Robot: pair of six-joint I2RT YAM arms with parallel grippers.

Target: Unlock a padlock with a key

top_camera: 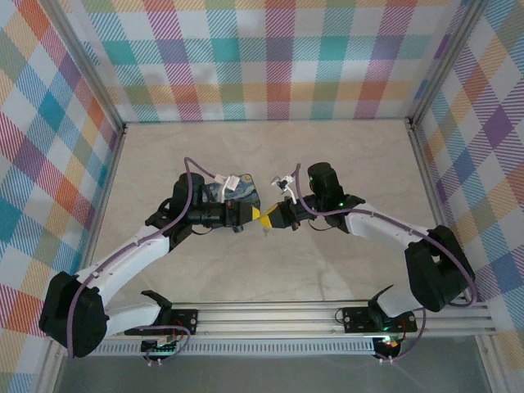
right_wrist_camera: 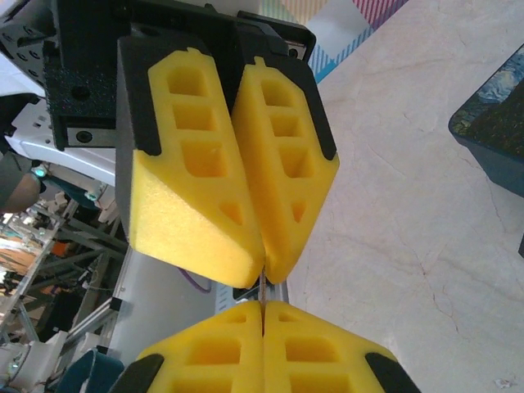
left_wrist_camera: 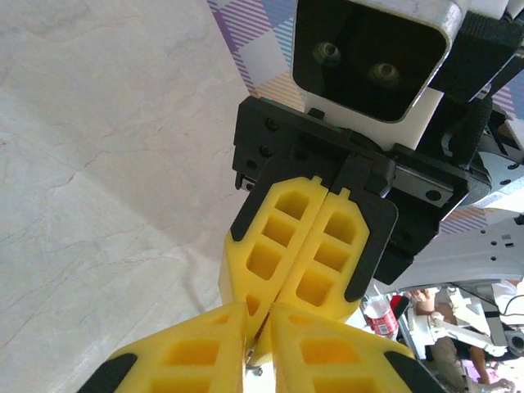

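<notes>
Top external shows left hand (top_camera: 255, 214) and right hand (top_camera: 275, 216), each pressed together, meeting tip to tip. Dark box with a painted blue lid lies on the tabletop (top_camera: 344, 164) just behind them. Key (right_wrist_camera: 263, 286) is a thin sliver where the tips meet.

A robotics laboratory is indicated: a marble-patterned tabletop (top_camera: 270, 164) is walled in by plaid-printed panels (top_camera: 278, 57) set in metal framing, and two robot arms (top_camera: 131, 250) are bolted to an aluminium rail (top_camera: 278, 315) at its near edge. Beyond this cell, cluttered metal racking (right_wrist_camera: 49, 270), a plastic bottle (left_wrist_camera: 378, 315) and a person (left_wrist_camera: 446, 336) can be seen.
</notes>
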